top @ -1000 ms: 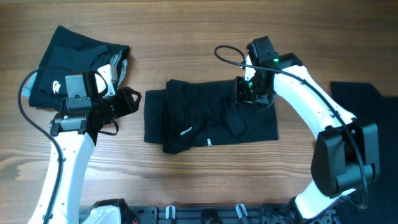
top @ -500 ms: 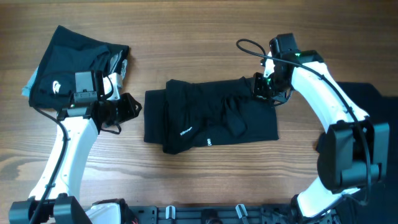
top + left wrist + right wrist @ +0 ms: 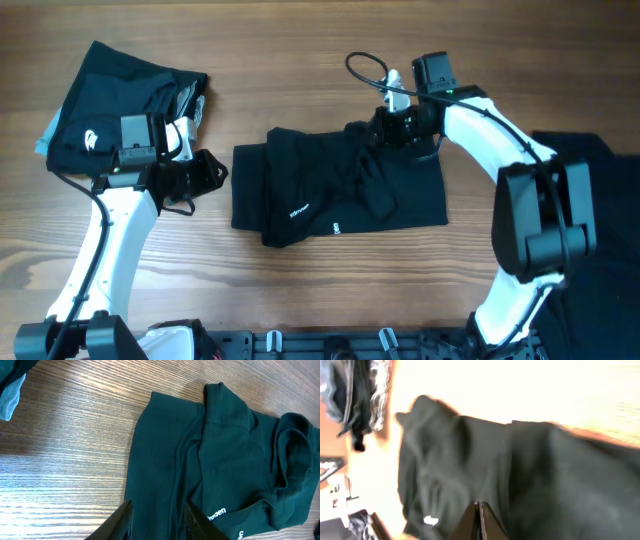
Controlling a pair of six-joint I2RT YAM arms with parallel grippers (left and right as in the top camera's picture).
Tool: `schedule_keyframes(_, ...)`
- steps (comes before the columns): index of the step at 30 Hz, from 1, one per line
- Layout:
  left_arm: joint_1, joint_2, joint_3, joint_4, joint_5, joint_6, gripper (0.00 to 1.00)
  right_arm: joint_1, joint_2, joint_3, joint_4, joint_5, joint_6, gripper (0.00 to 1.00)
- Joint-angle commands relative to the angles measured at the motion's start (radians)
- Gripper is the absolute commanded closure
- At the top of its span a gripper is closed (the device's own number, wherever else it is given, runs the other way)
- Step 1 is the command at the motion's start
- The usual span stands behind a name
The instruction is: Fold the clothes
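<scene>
One of the clothes, a black garment (image 3: 340, 190) with small white print, lies folded at the table's middle; the left wrist view shows it too (image 3: 215, 460). My right gripper (image 3: 384, 128) is at its top edge, shut on a pinch of the fabric, which bunches up just left of the fingers. In the blurred right wrist view the right gripper (image 3: 478, 504) has its jaws pressed together over the dark garment (image 3: 530, 470). My left gripper (image 3: 207, 173) hangs open just left of the garment's left edge, holding nothing. In its own view the left gripper (image 3: 159, 505) has its fingers apart above the cloth.
A pile of dark clothes (image 3: 110, 100) lies at the back left, behind the left arm. More black fabric (image 3: 590, 160) lies at the right edge. Bare wooden table (image 3: 300, 60) runs along the back.
The right gripper has moved left along the garment's top edge and closed on the fabric, which now bunches up there. The left jaws narrowed; the left arm has since stayed still.
</scene>
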Motion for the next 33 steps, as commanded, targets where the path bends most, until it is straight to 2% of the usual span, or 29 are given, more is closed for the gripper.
schedule_keyframes(1, 0.001, 0.004, 0.013, 0.005, 0.002, 0.009, 0.66, -0.007, -0.121, 0.015, -0.135, 0.161, -0.06, 0.94)
schedule_keyframes(2, 0.001, 0.004, 0.013, 0.007, 0.002, 0.009, 0.66, -0.005, -0.126, 0.015, -0.231, 0.271, -0.055, 0.94)
schedule_keyframes(4, 0.001, 0.004, 0.013, 0.011, 0.002, 0.009, 0.66, -0.004, -0.116, -0.001, -0.285, 0.37, -0.003, 0.93)
schedule_keyframes(7, 0.001, 0.004, 0.013, 0.018, 0.002, 0.009, 0.66, -0.004, -0.092, -0.042, -0.284, 0.497, 0.124, 0.93)
schedule_keyframes(9, 0.001, 0.004, 0.013, 0.018, 0.002, 0.009, 0.66, -0.004, -0.073, -0.091, -0.241, 0.5, 0.159, 0.93)
schedule_keyframes(14, 0.001, 0.004, 0.013, 0.018, 0.002, 0.009, 0.66, 0.044, -0.045, -0.168, -0.219, 0.284, 0.027, 0.94)
schedule_keyframes(17, 0.001, 0.004, 0.013, 0.019, 0.002, 0.009, 0.66, 0.159, -0.045, -0.198, -0.246, 0.071, -0.14, 0.95)
schedule_keyframes(22, 0.001, 0.004, 0.013, 0.018, 0.002, 0.009, 0.66, 0.299, -0.071, -0.159, -0.365, 0.081, -0.286, 0.96)
schedule_keyframes(24, 0.001, 0.004, 0.013, 0.017, 0.002, 0.009, 0.66, 0.307, -0.106, -0.144, -0.381, 0.122, -0.277, 0.96)
schedule_keyframes(25, 0.001, 0.004, 0.013, 0.014, 0.001, 0.009, 0.65, 0.302, -0.135, -0.139, -0.373, 0.185, -0.224, 0.96)
schedule_keyframes(27, 0.001, 0.004, 0.013, 0.002, 0.002, 0.008, 0.57, 0.274, -0.209, -0.131, -0.342, 0.316, -0.121, 0.96)
schedule_keyframes(32, 0.001, 0.013, 0.009, -0.029, 0.003, 0.008, 0.41, 0.177, -0.362, -0.13, -0.238, 0.34, 0.027, 0.93)
schedule_keyframes(33, 0.001, 0.028, 0.006, -0.03, 0.024, 0.009, 0.34, 0.144, -0.391, -0.13, -0.22, 0.339, 0.069, 0.92)
